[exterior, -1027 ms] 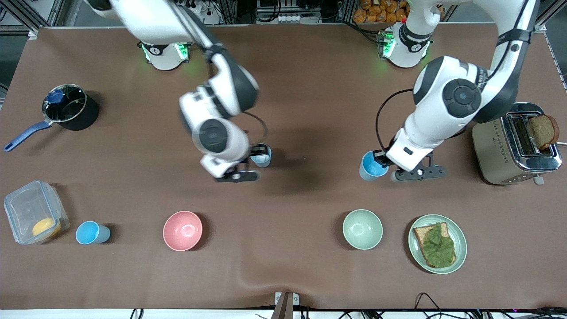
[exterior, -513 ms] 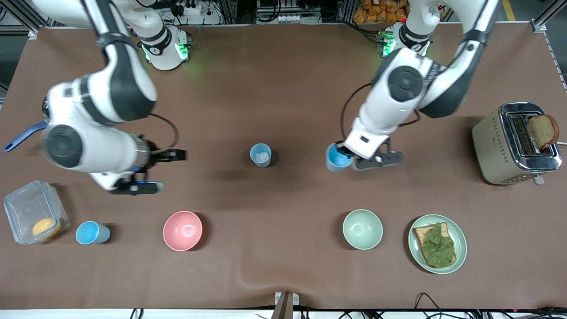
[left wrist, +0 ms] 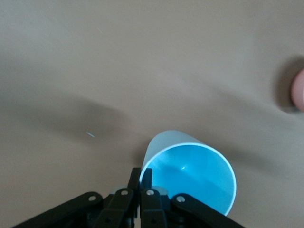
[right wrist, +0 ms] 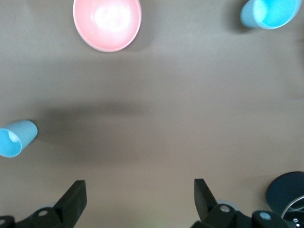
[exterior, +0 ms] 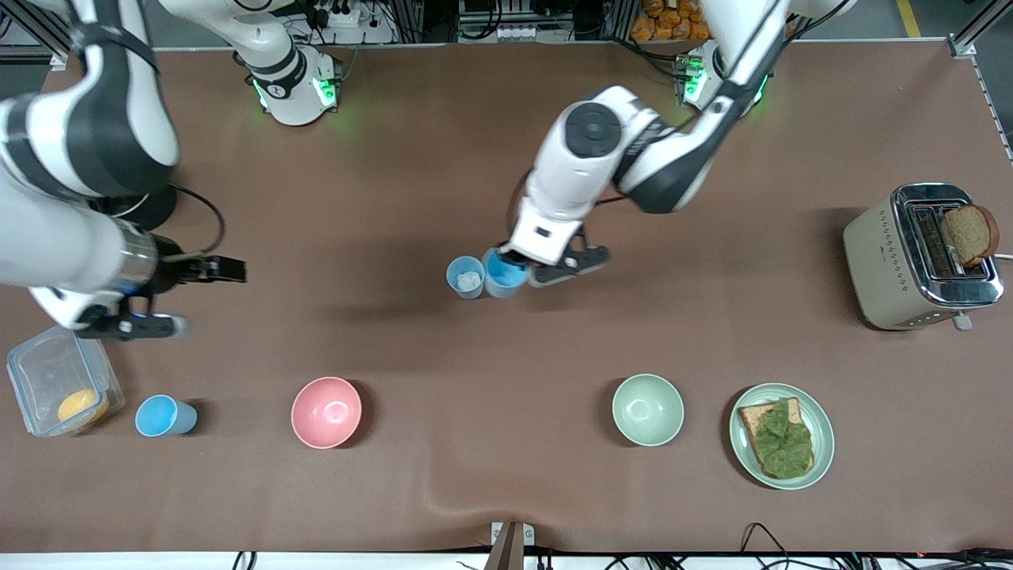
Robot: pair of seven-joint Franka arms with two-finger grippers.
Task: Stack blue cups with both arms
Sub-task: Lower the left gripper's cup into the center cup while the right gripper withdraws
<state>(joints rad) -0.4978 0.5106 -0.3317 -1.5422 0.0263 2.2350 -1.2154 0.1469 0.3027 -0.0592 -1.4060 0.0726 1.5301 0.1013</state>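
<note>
My left gripper [exterior: 514, 269] has its fingers [left wrist: 141, 178] pinched on the rim of the brighter blue cup [exterior: 503, 273], which I hold right beside the pale blue cup [exterior: 465, 277], the two rims touching or nearly so in the front view. The pale cup stands upright near the middle of the desk [exterior: 506, 475] with something small and whitish in its bottom; I cannot tell what. The cup I hold looks empty in the left wrist view [left wrist: 190, 175], though my fingers hide part of its rim.

My right gripper [exterior: 182, 297] hangs over the right arm's end of the desk, fingers spread wide with nothing between them [right wrist: 137, 202].

A third blue cup [exterior: 162, 416], empty, stands nearer the front camera, beside a clear plastic box [exterior: 59, 380] with a yellow-orange lump inside. Along the same row are the pink bowl [exterior: 326, 412] and the pale green bowl [exterior: 647, 409], both empty, and a green plate [exterior: 823, 423] carrying toast topped with something green. A toaster [exterior: 886, 261] at the left arm's end holds a slice of brown bread [exterior: 969, 233] sticking out of its slot. A dark pot [exterior: 150, 210] is mostly hidden under my right arm.
</note>
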